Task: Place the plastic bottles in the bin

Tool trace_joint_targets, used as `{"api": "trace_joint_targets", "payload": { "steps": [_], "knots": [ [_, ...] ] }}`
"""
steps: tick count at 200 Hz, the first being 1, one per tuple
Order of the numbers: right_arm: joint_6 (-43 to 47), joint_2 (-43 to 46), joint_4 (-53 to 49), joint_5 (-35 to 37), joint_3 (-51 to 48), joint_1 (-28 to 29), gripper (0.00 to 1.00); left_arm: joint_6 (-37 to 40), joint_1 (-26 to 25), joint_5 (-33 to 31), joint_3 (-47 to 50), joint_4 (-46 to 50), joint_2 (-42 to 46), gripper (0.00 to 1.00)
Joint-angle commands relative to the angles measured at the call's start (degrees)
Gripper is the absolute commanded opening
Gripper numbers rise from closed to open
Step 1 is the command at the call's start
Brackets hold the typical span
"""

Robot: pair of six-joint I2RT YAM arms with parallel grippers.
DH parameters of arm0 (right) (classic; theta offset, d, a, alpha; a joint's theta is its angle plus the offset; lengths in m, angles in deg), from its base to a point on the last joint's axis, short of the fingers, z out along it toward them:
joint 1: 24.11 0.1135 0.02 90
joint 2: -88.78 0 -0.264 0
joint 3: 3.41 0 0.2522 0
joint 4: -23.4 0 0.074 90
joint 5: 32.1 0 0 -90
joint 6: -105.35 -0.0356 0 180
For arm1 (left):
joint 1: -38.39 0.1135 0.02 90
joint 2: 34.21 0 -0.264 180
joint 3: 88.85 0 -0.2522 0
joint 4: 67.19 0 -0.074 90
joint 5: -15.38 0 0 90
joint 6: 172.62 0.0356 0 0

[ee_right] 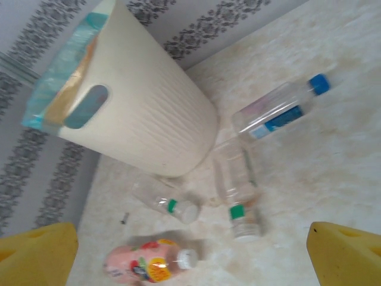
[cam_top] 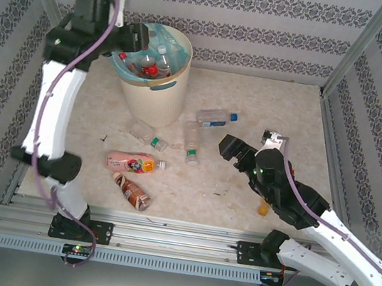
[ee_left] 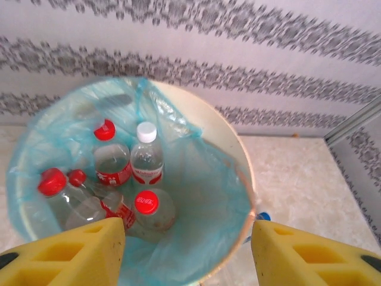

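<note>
The cream bin (cam_top: pixel 151 98) with its turquoise liner stands at the back left and holds several clear bottles (ee_left: pixel 147 159) with red or white caps. My left gripper (cam_top: pixel 139 39) hangs open over the bin's mouth (ee_left: pixel 240 156), nothing between its yellow pads (ee_left: pixel 83 253). Five bottles lie on the table: a blue-capped one (cam_top: pixel 216 117), a clear green-ringed one (cam_top: pixel 192 144), a smaller clear one (cam_top: pixel 147 135), a pink one (cam_top: pixel 133 162) and a brown one (cam_top: pixel 133 191). My right gripper (cam_top: pixel 251 146) is open and empty above the table, right of the green-ringed bottle (ee_right: pixel 237 186).
A small orange object (cam_top: pixel 263 210) peeks out under the right arm. A tiny dark speck (cam_top: pixel 105 138) lies left of the bottles. Patterned walls and metal posts close in the table on three sides. Open tabletop lies at the right and back right.
</note>
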Motion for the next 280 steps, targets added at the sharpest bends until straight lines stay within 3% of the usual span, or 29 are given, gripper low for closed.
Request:
{"api": "trace_joint_targets", "payload": {
  "steps": [1,23,56,87,111,158,201,280],
  "knots": [
    [6.14,-1.25,-14.74,6.59,3.49,-1.67,0.98,3.72,-2.27,-0.98,16.15,-11.15,8.84,0.58],
    [7.34,-1.03,-22.54,6.98,4.25,-7.3,0.98,4.68,-5.52,-0.03,33.31,-20.68,19.46,0.58],
    [9.28,3.33,-24.73,-0.33,-0.3,-22.97,0.98,7.85,-13.28,1.07,51.56,-29.88,29.67,0.58],
    [12.95,2.71,-23.42,-11.82,-6.0,-38.72,0.98,13.38,-21.95,3.25,62.29,-33.65,33.78,0.57],
    [15.22,-0.03,-20.41,-16.47,-10.38,-47.21,0.98,15.92,-25.65,3.37,68.82,-36.36,36.16,0.57],
    [16.44,-9.73,-11.66,-20.3,-15.19,-52.63,0.98,13.66,-26.52,2.96,77.88,-41.9,40.37,0.58],
    [18.51,-19.33,-7.1,-22.93,-15.17,-56.06,0.91,13.72,-26.52,2.01,79.23,-41.77,42.23,0.59],
    [21.53,-27.95,-1.54,-26.47,-15.53,-60.98,0.85,14.68,-26.52,-0.52,80.64,-42.87,44.62,0.61]
  ]
}}
